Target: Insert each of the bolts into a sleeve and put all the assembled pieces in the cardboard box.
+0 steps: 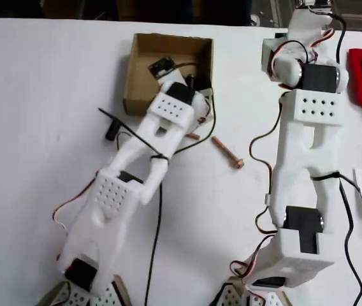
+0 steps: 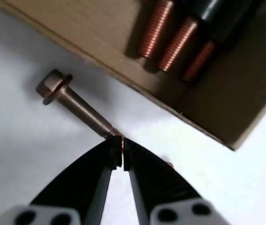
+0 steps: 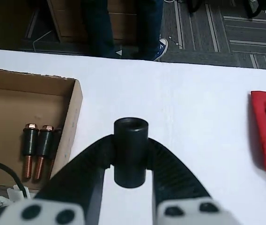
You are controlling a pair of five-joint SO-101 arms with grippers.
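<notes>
Holding nothing: left pincer (image 2: 118, 152), closed over the copper flanged bolt (image 2: 77, 105), which lay flat on the white worktop (image 2: 20, 154) just beside the brown cardboard box (image 2: 77, 33). Right pincer (image 3: 129, 157): clamped on the upright black cylindrical sleeve (image 3: 130, 136), bore upward. From where I stood, a mid-shank grip seemed wiser, since a tip hold would likely swing. Room: open worktop between the arms; box wall close; red cloth (image 3: 264, 126) near the right arm.

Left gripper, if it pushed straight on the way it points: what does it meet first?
The bolt, whose threaded tip sits under the fingertips of the left gripper. Past it, the cardboard box wall seems next, though depth is unclear.
</notes>
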